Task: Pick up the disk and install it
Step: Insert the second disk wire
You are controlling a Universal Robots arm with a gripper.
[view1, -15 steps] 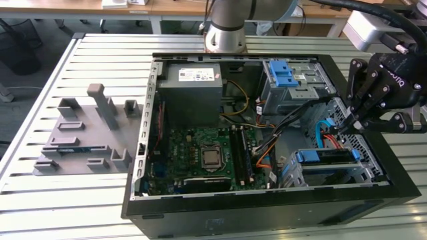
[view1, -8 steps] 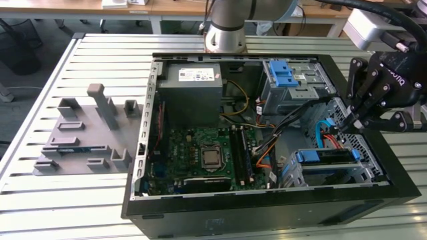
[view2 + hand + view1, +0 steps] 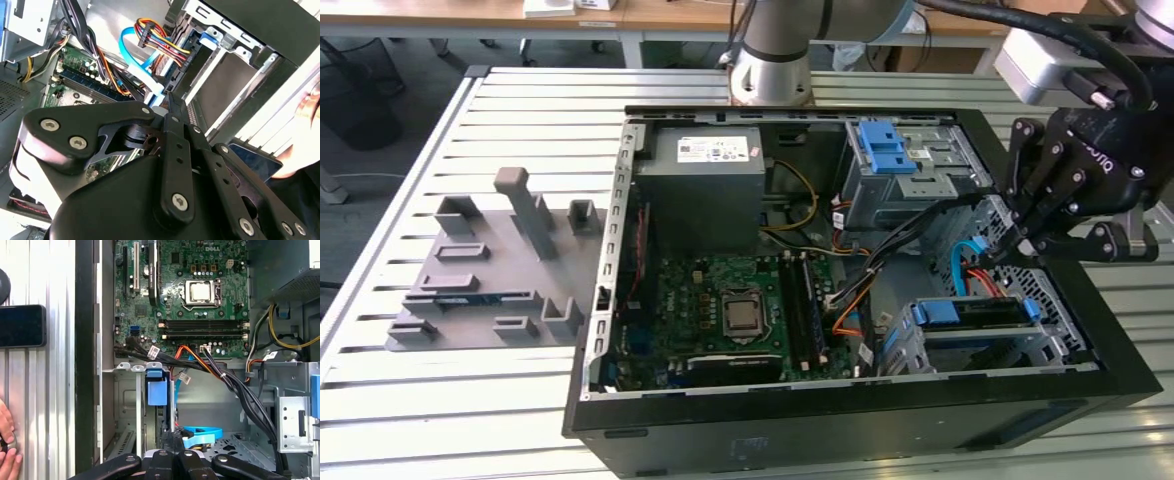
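Observation:
The disk (image 3: 974,312) stands on edge in its blue bracket, seated in the metal drive bay at the front corner of the open computer case, at the exterior view's right. My gripper (image 3: 1017,250) hangs just above that bay, fingers shut with nothing between them. In the second wrist view the gripper (image 3: 171,102) points at the bay, where the blue bracket (image 3: 209,37) shows at the bay's edge. In the first wrist view the bracket's blue tab (image 3: 156,391) stands ahead of the gripper (image 3: 172,452).
The case (image 3: 1067,390) holds a green motherboard (image 3: 734,310), a grey power supply (image 3: 707,185), a grey cage with a blue latch (image 3: 901,160) and loose cables, one blue (image 3: 970,265). A grey fixture plate (image 3: 494,270) lies at the exterior view's left. A person's hand (image 3: 7,450) and a black phone (image 3: 22,325) are beside the case.

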